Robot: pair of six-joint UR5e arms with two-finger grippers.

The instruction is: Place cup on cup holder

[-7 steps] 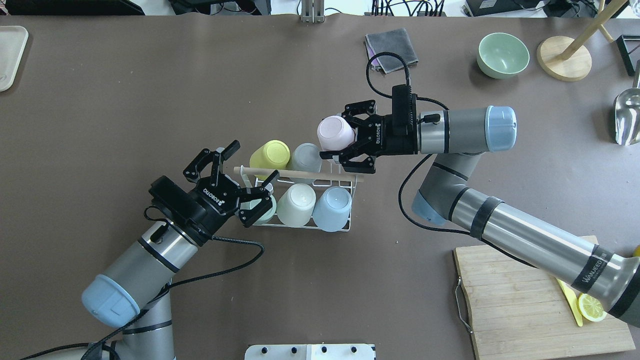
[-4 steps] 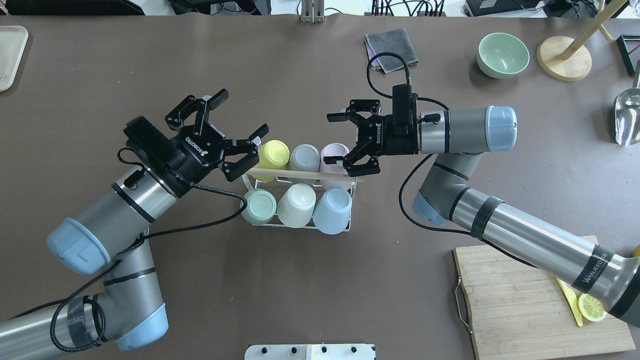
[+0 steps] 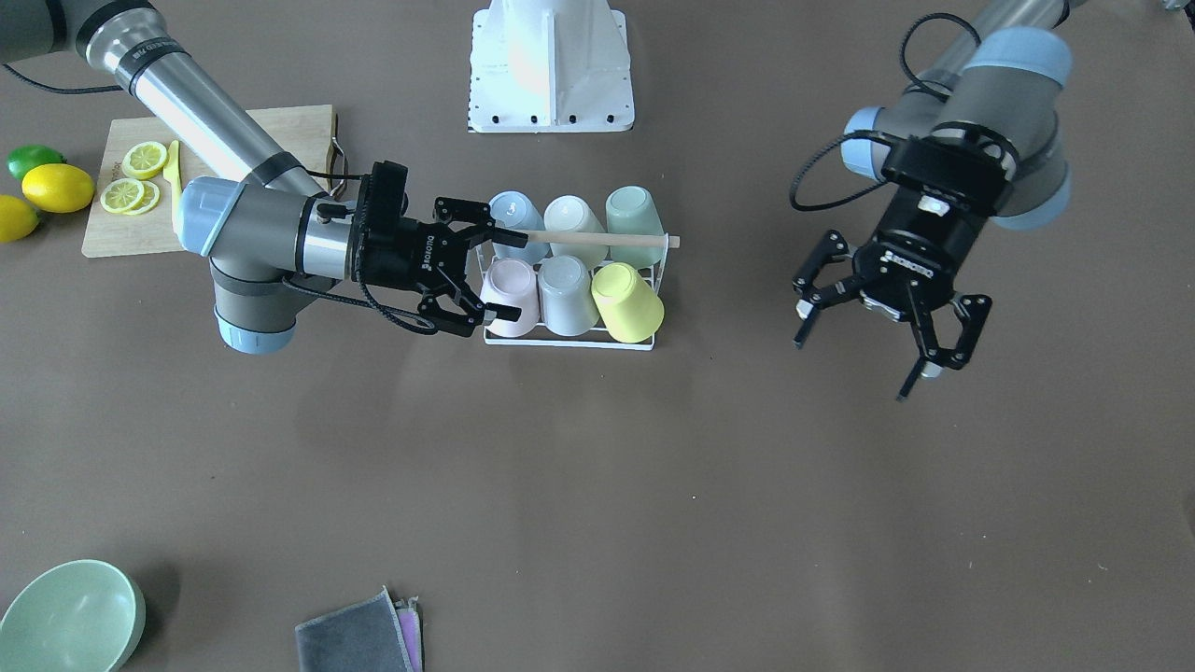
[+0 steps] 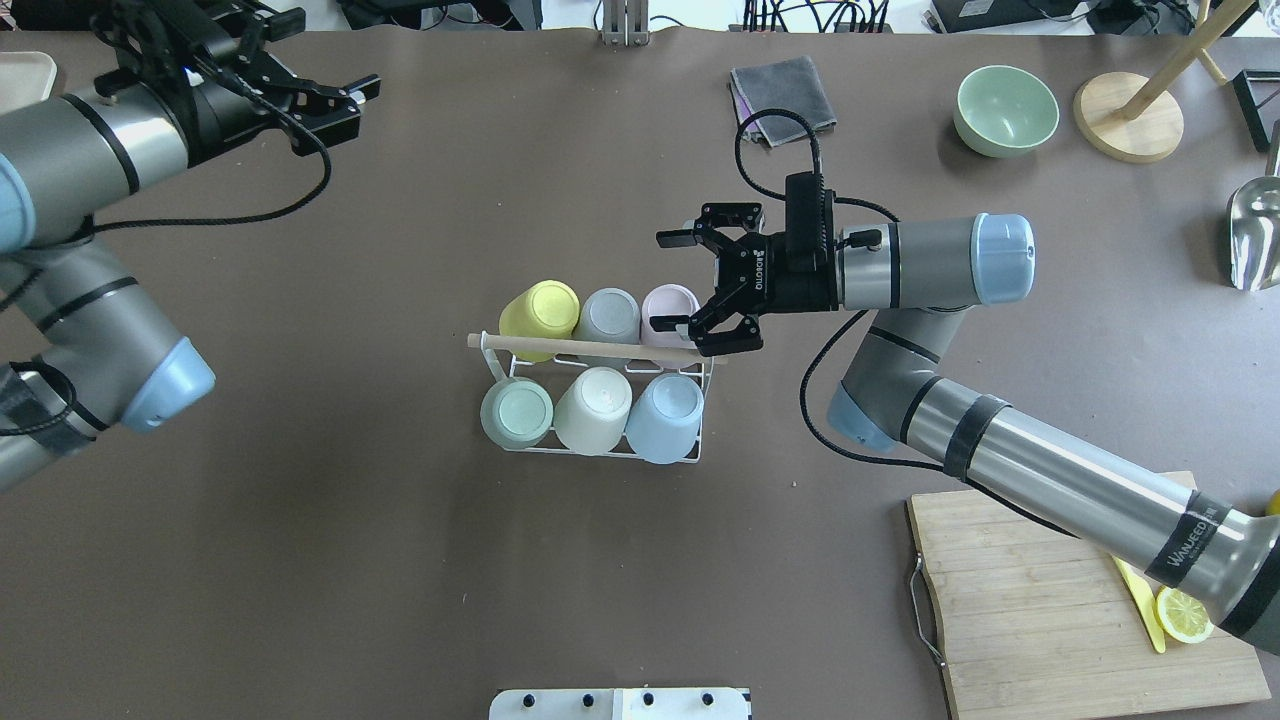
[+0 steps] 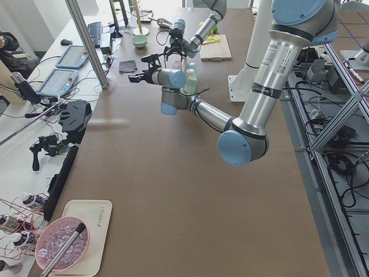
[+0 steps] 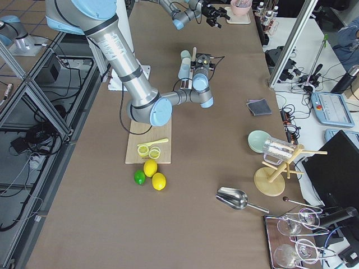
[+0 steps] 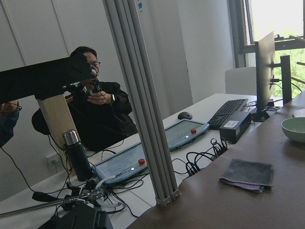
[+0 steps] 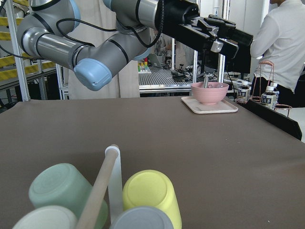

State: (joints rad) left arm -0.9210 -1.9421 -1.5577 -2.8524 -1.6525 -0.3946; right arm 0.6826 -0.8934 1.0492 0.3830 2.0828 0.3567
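The white wire cup holder (image 4: 700,440) with its wooden rod (image 4: 590,348) stands mid-table and holds several upturned cups. A pink cup (image 4: 668,303) sits on its far right prong, beside grey (image 4: 610,315) and yellow (image 4: 540,308) cups. My right gripper (image 4: 668,282) is open and empty, its fingers spread either side of the pink cup (image 3: 512,285). My left gripper (image 4: 335,50) is open and empty, raised over the table's far left. In the front-facing view the left gripper (image 3: 854,369) hangs well clear of the cup holder (image 3: 569,341).
A grey cloth (image 4: 783,95), a green bowl (image 4: 1005,110) and a wooden stand (image 4: 1128,115) lie at the far right. A cutting board (image 4: 1050,600) with lemon slices is near right. A tray (image 4: 20,110) is at the far left.
My right gripper set the pink cup on the rack's far right prong and opened. My left arm pulled away from the rack to the table's far left.
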